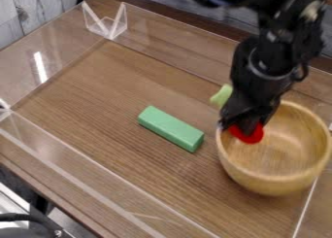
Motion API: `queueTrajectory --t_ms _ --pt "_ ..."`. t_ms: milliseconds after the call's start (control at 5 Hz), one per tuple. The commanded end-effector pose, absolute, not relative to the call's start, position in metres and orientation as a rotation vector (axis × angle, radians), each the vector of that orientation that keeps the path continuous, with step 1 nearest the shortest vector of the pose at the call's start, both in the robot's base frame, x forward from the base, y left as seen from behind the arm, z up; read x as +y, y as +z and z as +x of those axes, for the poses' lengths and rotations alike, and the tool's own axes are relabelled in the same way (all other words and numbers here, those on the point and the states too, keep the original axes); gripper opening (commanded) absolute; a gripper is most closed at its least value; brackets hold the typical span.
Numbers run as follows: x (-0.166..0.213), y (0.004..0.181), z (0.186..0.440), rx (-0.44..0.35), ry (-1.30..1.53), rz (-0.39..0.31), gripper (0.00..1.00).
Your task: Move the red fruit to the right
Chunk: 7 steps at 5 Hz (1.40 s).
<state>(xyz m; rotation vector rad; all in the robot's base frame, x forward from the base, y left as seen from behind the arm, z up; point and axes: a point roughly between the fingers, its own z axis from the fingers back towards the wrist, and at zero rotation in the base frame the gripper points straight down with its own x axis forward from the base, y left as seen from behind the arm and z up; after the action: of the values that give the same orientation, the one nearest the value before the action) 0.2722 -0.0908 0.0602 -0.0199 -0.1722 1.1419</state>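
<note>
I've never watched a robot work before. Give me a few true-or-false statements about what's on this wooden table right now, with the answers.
1. The small glossy red fruit is gripped in the robot's dark fingers. True.
2. The flat green rectangular block lies inside the round wooden bowl. False: it lies on the table, left of the bowl.
3. The red fruit hangs at the bowl's left rim. True.
4. The bowl is tipped on its side. False: it stands upright, opening upward.
5. The fingers are touching the green block. False: they are apart from it, to its right.
</note>
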Motion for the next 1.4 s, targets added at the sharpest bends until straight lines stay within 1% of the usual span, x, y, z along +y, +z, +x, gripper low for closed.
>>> queueTrajectory --t_ms 0,200,600,800,1000,1200 --pt "-0.102 0.063 0.278 -0.192 1.151 -0.050 0.00" --pt "-0.109 0.053 0.278 -0.183 1.167 -0.042 0.00" --pt "-0.102 0.052 0.279 -0.151 1.133 -0.049 0.00" --pt "-0.095 0.062 0.276 -0.138 1.186 -0.050 0.00" --pt "-0.091 0.067 0.273 -0.126 1.244 -0.046 0.00" --pt "-0.095 0.077 0.265 -0.117 1.378 -0.039 0.00"
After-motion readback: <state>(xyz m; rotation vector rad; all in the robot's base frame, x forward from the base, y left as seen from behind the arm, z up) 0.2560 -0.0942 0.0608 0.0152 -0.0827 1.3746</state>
